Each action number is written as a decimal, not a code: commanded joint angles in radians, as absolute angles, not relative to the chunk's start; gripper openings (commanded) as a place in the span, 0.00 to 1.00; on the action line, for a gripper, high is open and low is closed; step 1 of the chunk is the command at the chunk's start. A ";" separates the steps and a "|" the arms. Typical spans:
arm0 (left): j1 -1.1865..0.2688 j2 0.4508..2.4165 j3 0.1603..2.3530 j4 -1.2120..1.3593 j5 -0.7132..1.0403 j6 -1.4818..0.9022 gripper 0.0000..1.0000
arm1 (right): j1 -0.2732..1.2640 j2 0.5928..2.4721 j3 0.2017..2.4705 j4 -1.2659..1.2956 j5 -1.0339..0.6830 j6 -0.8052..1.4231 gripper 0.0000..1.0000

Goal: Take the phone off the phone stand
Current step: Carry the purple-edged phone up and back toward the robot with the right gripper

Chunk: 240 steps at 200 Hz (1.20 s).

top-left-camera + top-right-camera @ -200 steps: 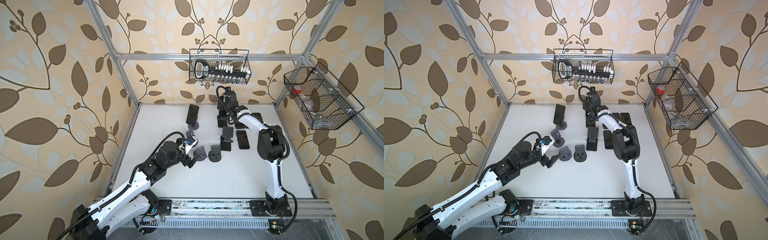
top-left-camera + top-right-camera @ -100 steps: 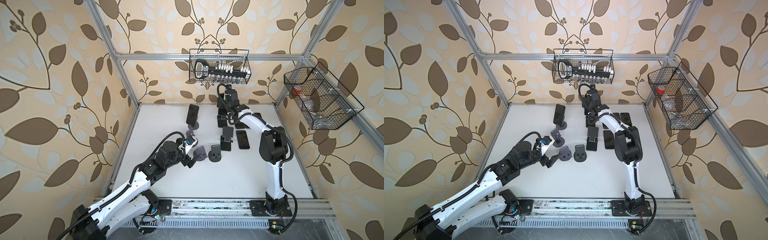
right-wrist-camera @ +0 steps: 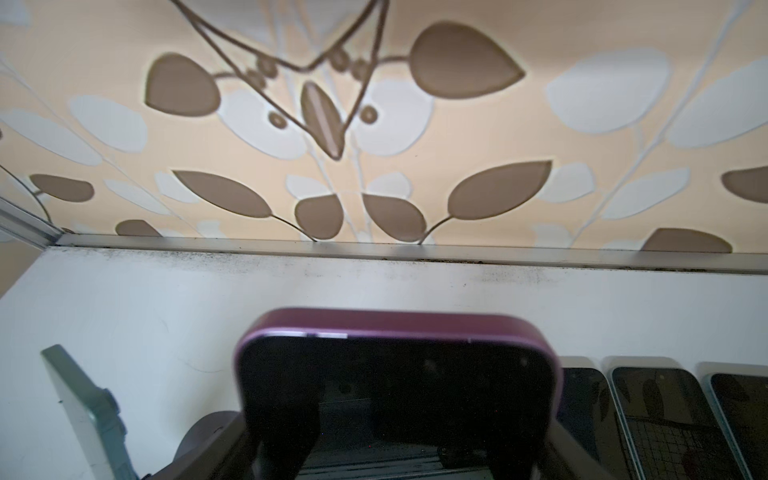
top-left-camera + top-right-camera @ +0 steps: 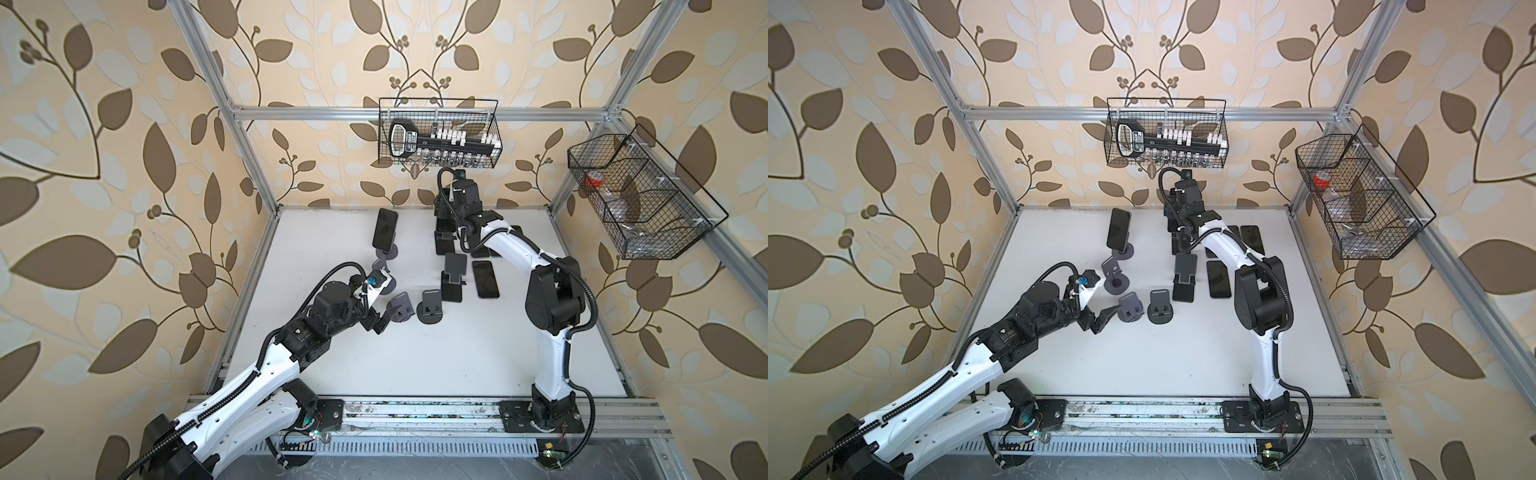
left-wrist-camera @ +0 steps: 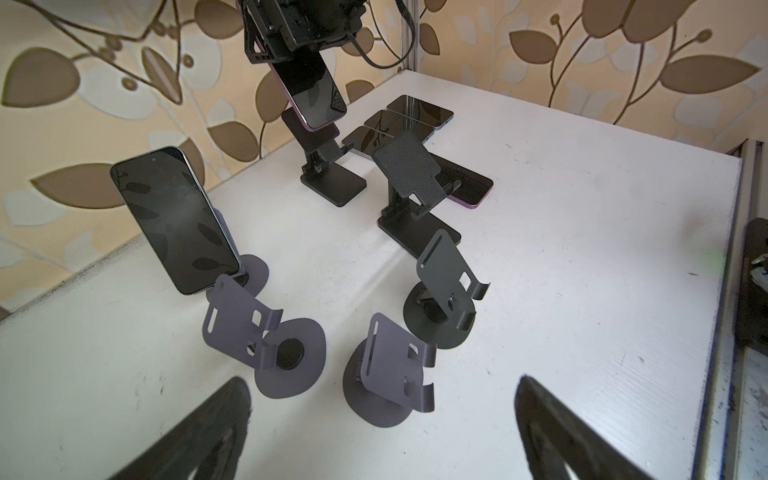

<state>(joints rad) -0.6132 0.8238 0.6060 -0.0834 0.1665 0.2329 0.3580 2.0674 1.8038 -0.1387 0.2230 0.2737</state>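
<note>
Phone (image 4: 384,227) on a stand (image 4: 390,252) at back left; empty stands (image 4: 432,306) nearer, flat phones (image 4: 485,279) on the table (image 4: 415,353) right.

No legible text, brand, number or sign found. The label (image 4: 409,143) on the black tool holder (image 4: 440,143), in the wire basket (image 4: 473,118), is too small to read.

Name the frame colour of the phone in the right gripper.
Purple, around a dark screen. The phone shows best in the right wrist view.
</note>
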 commanded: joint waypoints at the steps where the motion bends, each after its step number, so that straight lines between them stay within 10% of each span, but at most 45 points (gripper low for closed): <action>1: -0.598 0.807 0.626 -0.052 0.193 0.222 0.99 | 0.366 1.993 1.778 -0.118 0.199 0.299 0.59; 240: -0.568 0.710 0.567 0.041 0.133 0.117 0.99 | 0.416 1.677 1.593 -0.225 0.043 0.317 0.57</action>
